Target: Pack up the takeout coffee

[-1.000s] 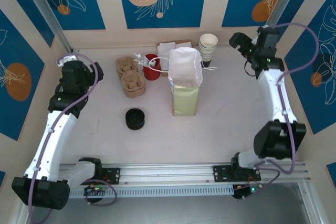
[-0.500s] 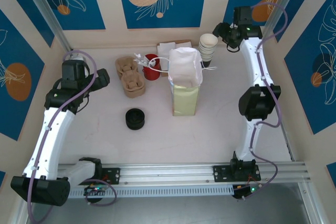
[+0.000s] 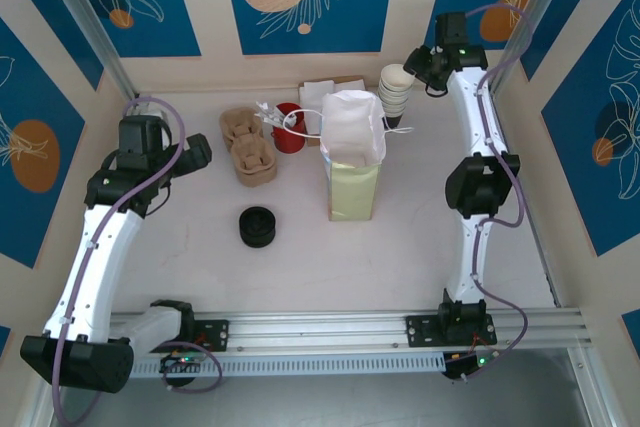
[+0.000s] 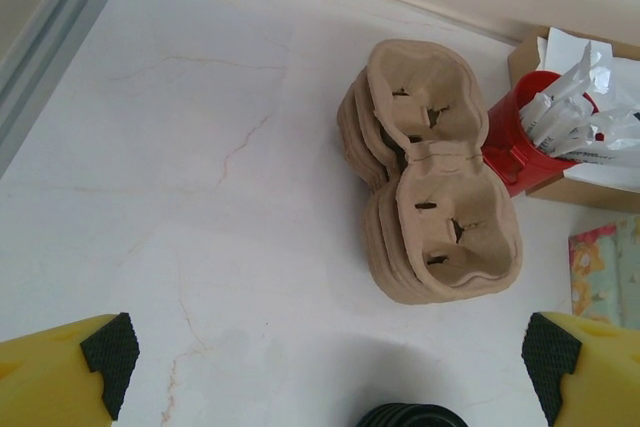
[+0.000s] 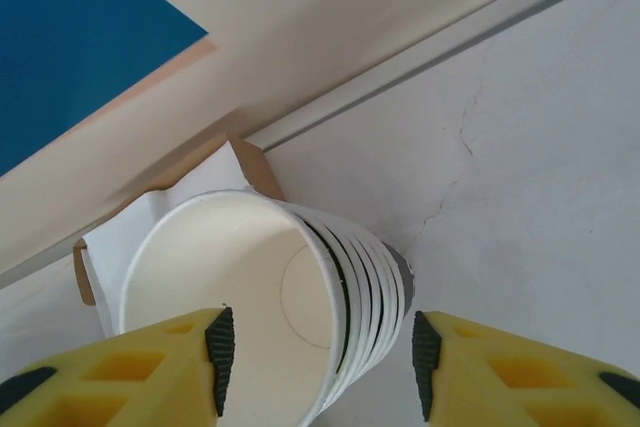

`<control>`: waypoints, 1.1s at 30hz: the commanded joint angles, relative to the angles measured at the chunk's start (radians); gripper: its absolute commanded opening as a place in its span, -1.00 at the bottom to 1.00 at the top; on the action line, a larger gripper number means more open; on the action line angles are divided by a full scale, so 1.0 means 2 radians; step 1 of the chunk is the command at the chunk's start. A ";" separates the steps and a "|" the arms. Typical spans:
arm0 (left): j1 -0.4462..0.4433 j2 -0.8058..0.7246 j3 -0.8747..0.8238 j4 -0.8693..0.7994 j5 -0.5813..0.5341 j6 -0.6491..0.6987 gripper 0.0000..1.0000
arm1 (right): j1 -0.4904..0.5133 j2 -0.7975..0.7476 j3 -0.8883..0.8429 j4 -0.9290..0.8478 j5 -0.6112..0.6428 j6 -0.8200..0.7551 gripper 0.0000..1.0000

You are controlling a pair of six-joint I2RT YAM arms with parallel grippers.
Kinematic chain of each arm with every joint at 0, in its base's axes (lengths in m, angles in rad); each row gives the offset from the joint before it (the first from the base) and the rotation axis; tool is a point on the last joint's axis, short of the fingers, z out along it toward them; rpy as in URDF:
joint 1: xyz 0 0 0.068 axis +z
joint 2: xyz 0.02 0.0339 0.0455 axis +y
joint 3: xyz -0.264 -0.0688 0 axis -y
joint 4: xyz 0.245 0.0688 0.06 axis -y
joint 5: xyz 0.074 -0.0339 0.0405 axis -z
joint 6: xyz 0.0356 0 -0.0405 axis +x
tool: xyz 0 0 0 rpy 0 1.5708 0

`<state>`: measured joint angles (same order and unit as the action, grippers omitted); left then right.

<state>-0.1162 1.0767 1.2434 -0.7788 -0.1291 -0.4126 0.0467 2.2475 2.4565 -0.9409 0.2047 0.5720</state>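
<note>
Cream paper cups [image 5: 250,287], nested and lidless, stand near the far right corner of the table [image 3: 180,247]. Right gripper [image 5: 318,352] is at the top of the stack, jaws part-spread and straddling it. One yellow finger [image 5: 150,367] overlaps the top cup's mouth. The other sits outside the rims with a sliver of gap. Contact on the first side: cannot tell.

The small dark shape at the near foot of the cream stack is the side of its own bottom cup.

Left gripper [image 4: 330,372] hangs over the left part of the table, jaws spread wide, holding nothing. Under its camera:
- a stack of brown pulp cup carriers [image 4: 430,177]
- a red cup [image 4: 515,147] of white packets, just beside the carriers
- a low stack of black lids [image 3: 258,227], nearer the arms

Tall paper bag [image 3: 352,167], mouth open, white lining, stands upright mid-table between the carriers and the cream cups.
</note>
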 commanded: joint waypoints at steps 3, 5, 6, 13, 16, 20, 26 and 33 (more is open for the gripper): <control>-0.002 -0.004 -0.007 0.000 0.015 -0.005 1.00 | 0.005 0.018 0.017 -0.011 0.007 -0.012 -0.06; -0.002 -0.004 -0.007 0.000 0.014 -0.005 1.00 | 0.006 0.023 0.018 -0.011 0.004 -0.013 -0.16; -0.002 -0.004 -0.008 0.000 0.013 -0.005 1.00 | 0.006 0.024 0.018 -0.010 0.004 -0.014 -0.18; -0.002 -0.006 -0.013 -0.001 0.008 -0.003 0.99 | 0.011 0.034 0.024 -0.008 0.002 -0.020 -0.47; -0.001 -0.008 -0.015 -0.002 0.006 -0.002 1.00 | 0.013 0.037 0.028 -0.008 0.001 -0.021 -0.58; -0.001 -0.008 -0.016 -0.002 0.006 -0.002 1.00 | 0.015 0.038 0.034 -0.011 0.005 -0.024 -0.77; -0.002 -0.008 -0.015 -0.002 0.006 -0.001 1.00 | 0.017 0.035 0.049 -0.026 0.009 -0.032 -0.98; -0.002 -0.003 -0.004 -0.004 0.013 -0.002 1.00 | 0.016 0.013 0.079 -0.049 0.006 -0.041 -1.00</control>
<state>-0.1162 1.0763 1.2156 -0.7788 -0.1123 -0.4133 0.0711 2.3096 2.5637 -0.9997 0.2199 0.5114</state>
